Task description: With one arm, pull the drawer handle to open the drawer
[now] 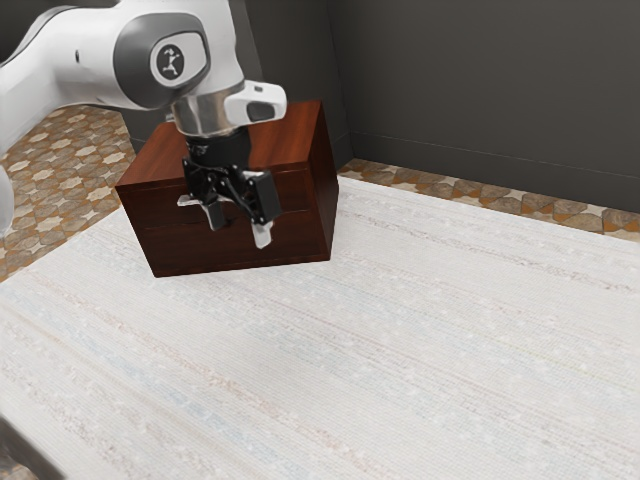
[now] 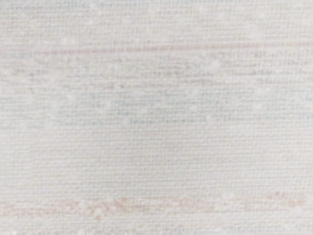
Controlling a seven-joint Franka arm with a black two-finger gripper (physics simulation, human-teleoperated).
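Claw: black two-finger claw [image 1: 238, 226], upper left of the exterior frame, pointing down; fingers spread apart, gripping nothing.
Arm: white arm [image 1: 90, 55] entering from the upper left corner.
Drawer handle: small pale drawer handle [image 1: 187, 201] on the box's front face, just left of the claw and partly hidden by it.
Drawer box: dark red-brown wooden drawer box [image 1: 300, 165], left of centre near the top, directly behind the claw; its front looks flush.
Table: pale woven tabletop [image 1: 430, 340] across the lower frame; the wrist view looks onto the same weave [image 2: 156, 117], crossed by faint pinkish lines.
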